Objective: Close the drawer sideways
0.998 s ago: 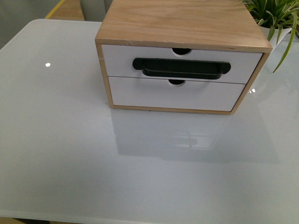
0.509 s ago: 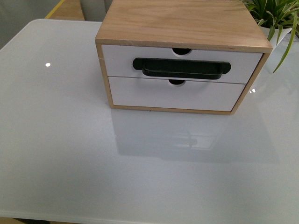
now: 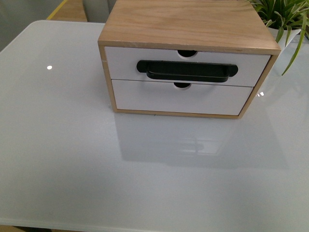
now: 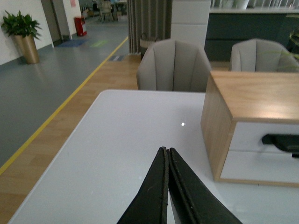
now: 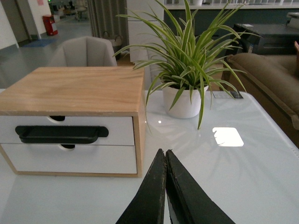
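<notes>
A light-wood cabinet [image 3: 190, 21] stands at the back of the white table [image 3: 72, 145]. Its upper drawer [image 3: 120, 60] has a white front, a long black bar handle [image 3: 187, 70] and a half-round notch; the front sits flush in the frame. Neither arm shows in the front view. My left gripper [image 4: 167, 150] is shut and empty, hanging over the table to the left of the cabinet [image 4: 219, 126]. Shut and empty too, my right gripper [image 5: 165, 152] hangs off the cabinet's right front corner [image 5: 139, 140]. The handle [image 5: 58, 134] shows in the right wrist view.
Below sits a plain white drawer front [image 3: 178, 99] without a handle. A potted spider plant [image 5: 187, 65] stands to the right of the cabinet. Grey chairs [image 4: 174, 65] are behind the table's far edge. Bare tabletop lies in front of the cabinet.
</notes>
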Motion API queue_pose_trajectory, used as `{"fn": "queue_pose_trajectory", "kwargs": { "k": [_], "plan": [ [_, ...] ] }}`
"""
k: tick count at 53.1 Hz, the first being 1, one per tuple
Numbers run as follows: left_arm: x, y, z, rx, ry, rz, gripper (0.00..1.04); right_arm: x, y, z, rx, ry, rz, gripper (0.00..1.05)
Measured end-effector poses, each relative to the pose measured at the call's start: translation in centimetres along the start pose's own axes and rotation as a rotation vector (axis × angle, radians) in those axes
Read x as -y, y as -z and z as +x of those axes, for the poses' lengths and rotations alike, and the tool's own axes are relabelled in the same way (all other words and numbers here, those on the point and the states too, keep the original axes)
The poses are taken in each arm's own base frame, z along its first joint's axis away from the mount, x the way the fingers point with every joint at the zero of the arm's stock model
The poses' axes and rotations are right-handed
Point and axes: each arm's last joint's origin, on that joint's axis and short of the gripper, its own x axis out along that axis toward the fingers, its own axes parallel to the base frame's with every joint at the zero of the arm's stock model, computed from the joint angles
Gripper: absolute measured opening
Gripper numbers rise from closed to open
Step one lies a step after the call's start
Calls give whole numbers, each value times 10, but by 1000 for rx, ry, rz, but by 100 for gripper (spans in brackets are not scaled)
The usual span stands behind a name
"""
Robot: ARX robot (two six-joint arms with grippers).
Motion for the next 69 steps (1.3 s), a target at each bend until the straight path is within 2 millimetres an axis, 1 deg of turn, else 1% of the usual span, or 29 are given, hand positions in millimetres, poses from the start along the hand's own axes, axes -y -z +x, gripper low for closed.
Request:
{"fn": "queue_pose_trajectory", "kwargs": {
  "k": [2,6,24,27,30,31,35,36,39,41,42,46,47,51,52,54,55,58,61,69],
  "plan": [
    [0,3,-4,-22,2,0,2,0,0,0,0,0,0,2],
    [0,2,-8,-3,2,0,2,0,0,0,0,0,0,2],
    [0,2,-9,5,1,0,2,0,0,0,1,0,0,2],
    [0,2,-9,5,1,0,2,0,0,0,1,0,0,9],
    [0,2,-9,5,1,0,11,0,0,0,1,0,0,20],
    [0,2,-9,5,1,0,13,0,0,0,1,0,0,22],
    [0,2,-9,5,1,0,27,0,0,0,1,0,0,36],
    [0,2,-9,5,1,0,29,0,0,0,1,0,0,37],
    [0,2,-9,5,1,-1,39,0,0,0,1,0,0,48],
    [0,2,-9,5,1,0,48,0,0,0,1,0,0,57],
    [0,2,-9,5,1,-1,50,0,0,0,1,0,0,58],
    [0,2,-9,5,1,0,64,0,0,0,1,0,0,72],
    [0,2,-9,5,1,0,66,0,0,0,1,0,0,74],
    [0,2,-9,5,1,0,80,0,0,0,1,0,0,88],
    [0,2,-9,5,1,0,81,0,0,0,1,0,0,89],
    [0,2,-9,5,1,-1,88,0,0,0,1,0,0,96],
    [0,2,-9,5,1,0,92,0,0,0,1,0,1,97],
    [0,2,-9,5,1,0,98,0,0,0,1,0,0,96],
    [0,2,-9,5,1,0,96,0,0,0,1,0,1,96],
    [0,2,-9,5,1,0,96,0,0,0,1,0,1,96]
  ]
}}
